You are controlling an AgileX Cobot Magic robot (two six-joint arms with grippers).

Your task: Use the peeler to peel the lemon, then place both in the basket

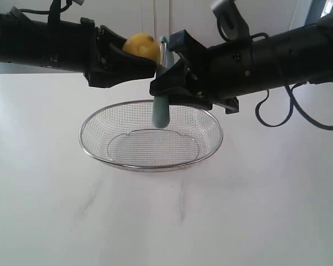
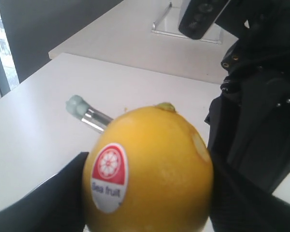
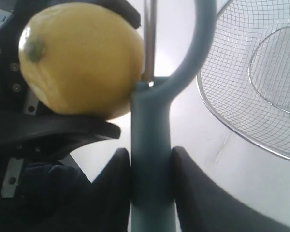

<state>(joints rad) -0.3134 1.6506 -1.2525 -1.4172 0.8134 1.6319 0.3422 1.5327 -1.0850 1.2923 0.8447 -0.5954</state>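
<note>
Yellow and dimpled, the lemon (image 1: 141, 47) is off the table (image 1: 266, 210) and sits between the jaws of the left gripper (image 1: 139, 54), which reaches in from the left of the exterior view. The jaws stand wide, but they are pressed on the fruit from two sides. In the left wrist view the lemon (image 2: 150, 169) fills the gap between the two black jaws of the left gripper (image 2: 147, 205). A red and white sticker (image 2: 108, 176) faces the camera, and there is a small pale patch on the skin on the far side from the sticker.

The right gripper (image 1: 167, 66) comes in from the right and is clamped on the peeler (image 1: 161, 113). In the right wrist view the teal handle (image 3: 152, 145) runs straight up between the two dark jaws of the right gripper (image 3: 152, 198), with both jaws touching it. The forked head rises past the jaws, and the base of the fork lies against the side of the lemon (image 3: 82, 58). The thin metal blade runs just beside the skin (whether it bites in cannot be told).

In the exterior view the peeler stands upright, head up beside the lemon and handle end hanging down. The wire mesh basket (image 1: 150, 166) rests on the white table below both grippers, and the handle end shows against its far rim. Lemon and peeler are both outside the basket.
</note>
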